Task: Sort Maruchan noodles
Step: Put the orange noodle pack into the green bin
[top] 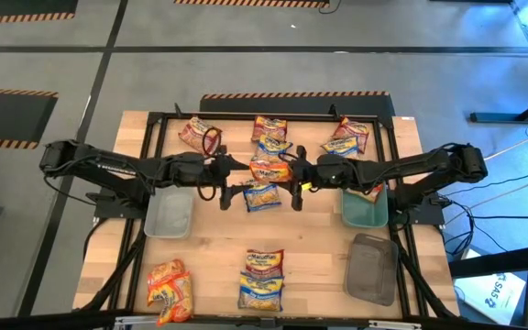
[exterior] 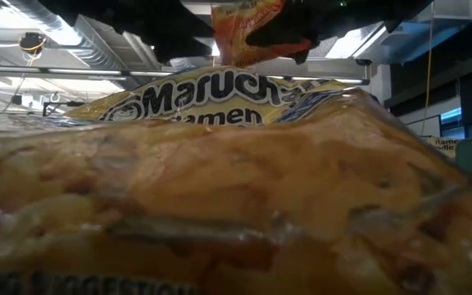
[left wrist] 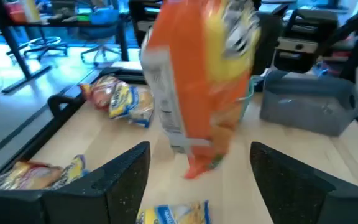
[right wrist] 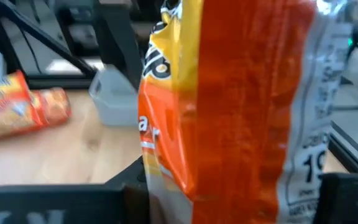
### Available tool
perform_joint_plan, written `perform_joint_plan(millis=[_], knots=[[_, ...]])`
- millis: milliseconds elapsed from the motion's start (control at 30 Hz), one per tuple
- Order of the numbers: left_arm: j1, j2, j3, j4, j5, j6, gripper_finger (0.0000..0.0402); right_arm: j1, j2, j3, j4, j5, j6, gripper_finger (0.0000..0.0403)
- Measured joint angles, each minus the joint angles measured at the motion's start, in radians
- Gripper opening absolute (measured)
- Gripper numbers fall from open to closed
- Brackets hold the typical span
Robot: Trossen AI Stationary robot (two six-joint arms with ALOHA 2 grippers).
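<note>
An orange-red Maruchan noodle packet (top: 269,168) hangs upright over the table's middle, with my right gripper (top: 291,172) shut on it. My left gripper (left wrist: 199,158) faces it from the table's left, open, and its fingers stand on either side of the packet's lower end (left wrist: 197,165) without touching. A blue-and-yellow packet (top: 262,196) lies flat on the table below. More packets lie at the far left (top: 200,135), far middle (top: 270,130), far right (top: 346,137), near left (top: 170,291) and near middle (top: 262,280). My right gripper holds the orange-red packet between its two fingers, coming level from the table's right side. The packet's own face (right wrist: 241,124) fills the wrist view and hides the place of contact. The packet stands on edge, lifted clear of the table (exterior: 248,29).
A clear tray (top: 168,213) stands under the left arm, a teal tray (top: 365,209) under the right arm and a grey tray (top: 372,268) nearer the front right. A black frame (top: 154,119) rims the wooden table. A packet (exterior: 220,205) blocks most of the low view.
</note>
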Motion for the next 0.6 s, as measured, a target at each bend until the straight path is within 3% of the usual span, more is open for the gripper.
perform_joint_plan(millis=[233,600], knots=[[0.01,0.085,0.0,0.221,0.143,0.001,0.0279,0.008,0.067,0.0,0.131,-0.082,0.028,0.0126],[0.01,0.098,0.0,0.253,0.167,-0.008,0.0272,0.019,0.089,0.0,0.205,-0.097,0.076,0.0126]])
